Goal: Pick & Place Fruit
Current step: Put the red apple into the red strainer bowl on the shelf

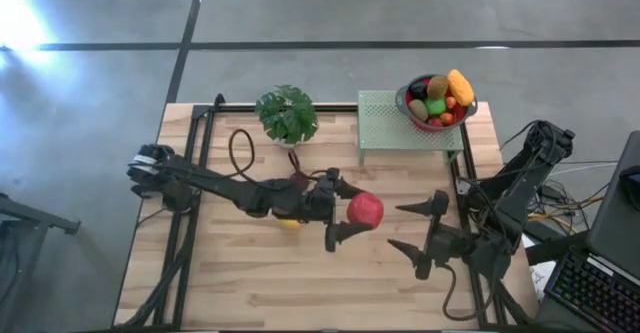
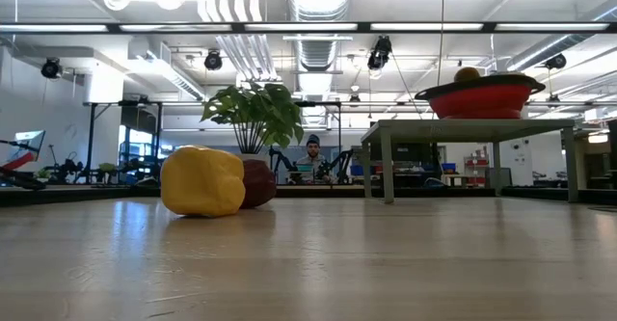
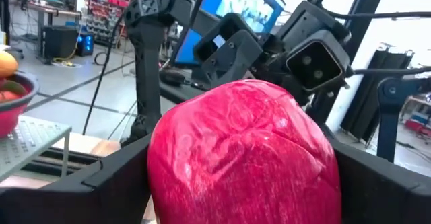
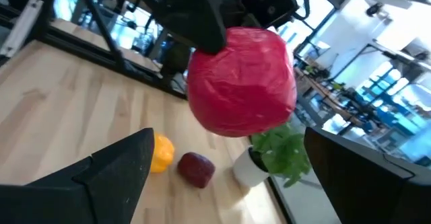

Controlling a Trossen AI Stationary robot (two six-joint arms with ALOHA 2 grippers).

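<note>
The wooden surface (image 1: 250, 283) carries a green perforated stand (image 1: 385, 121) at its far right, and on that stand sits the red bowl (image 1: 436, 123), already heaped with fruit. Above mid-surface the left gripper (image 1: 343, 211) holds a big red fruit (image 1: 365, 209) clear of the wood, its fingers spread wide around it; the right gripper (image 1: 418, 230) waits just beside it, fingers fully apart and empty, pointed at the fruit. This looks like a hand-over between arms, or the start of the carry to the bowl. Either way the next move calls for the fruit to travel right and up, high enough to clear the stand's edge and the bowl's rim. The potted plant (image 1: 287, 114) stands near the stand's left side, away from the path. Under the left arm, a yellow fruit (image 1: 289, 223) and a maroon fruit (image 4: 195, 168) lie on the wood, yet to be picked.
</note>
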